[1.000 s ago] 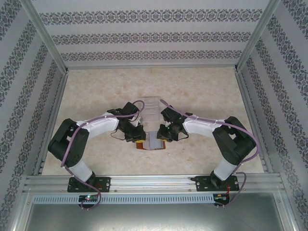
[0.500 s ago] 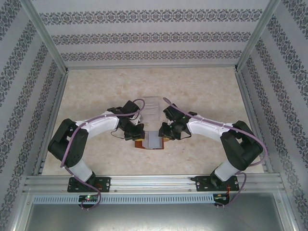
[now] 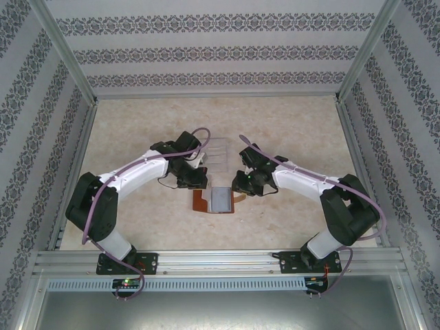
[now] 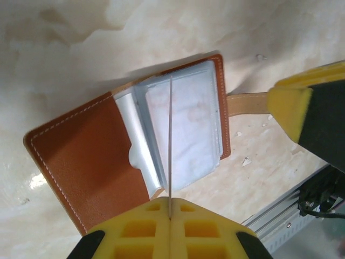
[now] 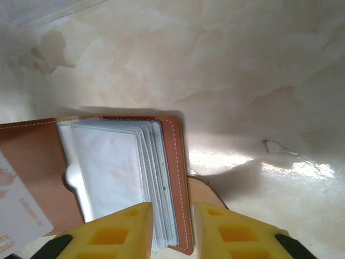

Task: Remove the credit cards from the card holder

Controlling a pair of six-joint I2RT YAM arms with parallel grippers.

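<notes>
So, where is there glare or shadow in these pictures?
Right wrist view: bright glare on the table beside the card holder. Left wrist view: a soft shadow along the holder's upper edge. Top view: even light.

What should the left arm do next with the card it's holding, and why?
Probably carry the card to the clear tray and release it there. The left gripper is shut on the card, which seems lifted free of the open holder, and the tray lies just beyond the holder.
</notes>
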